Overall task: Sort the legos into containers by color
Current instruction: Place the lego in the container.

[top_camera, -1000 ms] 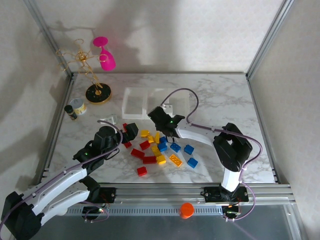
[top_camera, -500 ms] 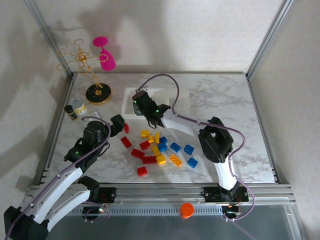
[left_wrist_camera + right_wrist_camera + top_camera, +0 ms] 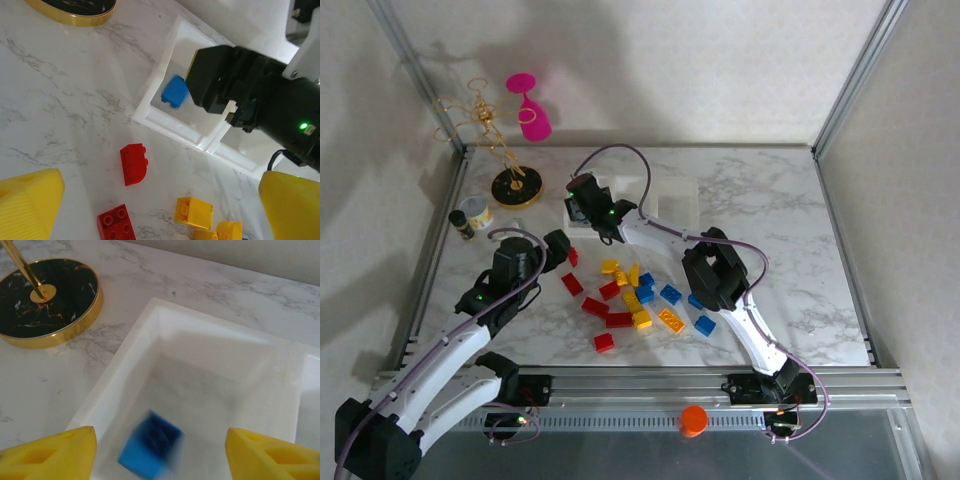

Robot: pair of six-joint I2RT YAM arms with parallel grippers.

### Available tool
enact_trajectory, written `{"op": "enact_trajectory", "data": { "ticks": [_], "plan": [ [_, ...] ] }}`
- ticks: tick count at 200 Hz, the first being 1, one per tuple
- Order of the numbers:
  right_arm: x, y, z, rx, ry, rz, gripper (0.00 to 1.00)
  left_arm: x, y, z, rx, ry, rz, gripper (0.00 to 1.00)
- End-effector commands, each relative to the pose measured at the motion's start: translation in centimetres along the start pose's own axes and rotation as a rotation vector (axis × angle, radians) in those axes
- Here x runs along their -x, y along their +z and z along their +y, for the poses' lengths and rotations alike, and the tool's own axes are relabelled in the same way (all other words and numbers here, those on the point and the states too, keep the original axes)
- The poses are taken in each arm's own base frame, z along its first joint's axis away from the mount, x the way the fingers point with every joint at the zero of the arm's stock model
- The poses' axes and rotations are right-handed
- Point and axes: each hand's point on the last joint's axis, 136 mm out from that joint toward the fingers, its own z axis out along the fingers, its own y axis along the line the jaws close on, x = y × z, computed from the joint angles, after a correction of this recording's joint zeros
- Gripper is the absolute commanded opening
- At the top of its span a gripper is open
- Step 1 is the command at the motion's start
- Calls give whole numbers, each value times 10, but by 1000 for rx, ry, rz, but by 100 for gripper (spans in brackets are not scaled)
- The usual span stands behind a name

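Legos (image 3: 635,300) mostly lie unsorted on the table (image 3: 770,230), toward its near edge. One blue brick (image 3: 150,446), blurred, looks mid-drop into the containers (image 3: 672,196) under the right gripper (image 3: 584,204), fingers parted and empty. Left gripper (image 3: 560,250) gapes wide, holding nothing.

L arm (image 3: 450,352) & R arm (image 3: 655,235): white links, black joints, lilac cables (image 3: 610,148) alongside, green LED (image 3: 302,126) at wrist. L tool (image 3: 160,210), R tool (image 3: 160,460): yellow ribbed fingers (image 3: 30,205).

White marble-patterned tabletop (image 3: 780,200), pale textured walls (image 3: 700,70), aluminium frame posts (image 3: 856,80)
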Motion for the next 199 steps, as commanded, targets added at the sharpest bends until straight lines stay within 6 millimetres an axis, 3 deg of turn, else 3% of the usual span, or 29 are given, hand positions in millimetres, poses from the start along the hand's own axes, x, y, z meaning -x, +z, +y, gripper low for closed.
{"op": "enact_trajectory", "data": {
  "ticks": [1, 27, 48, 100, 154, 199],
  "plan": [
    [36, -30, 8, 77, 20, -43, 73, 11, -3, -12, -33, -26, -9, 99],
    [45, -67, -3, 88, 68, -56, 75, 10, -5, -14, -27, -16, 20, 100],
    [35, -99, -18, 93, 106, -62, 81, -1, -4, -21, -54, 11, 80, 100],
    [-21, -152, -58, 67, 192, 43, 99, -40, -1, -35, -26, 136, 221, 100],
    [-82, -191, -84, 65, 287, 158, 99, -94, 17, -57, 2, 304, 355, 99],
    [-135, -211, -115, 15, 391, 256, 98, -122, 37, -63, 55, 381, 418, 94]
  ]
}}
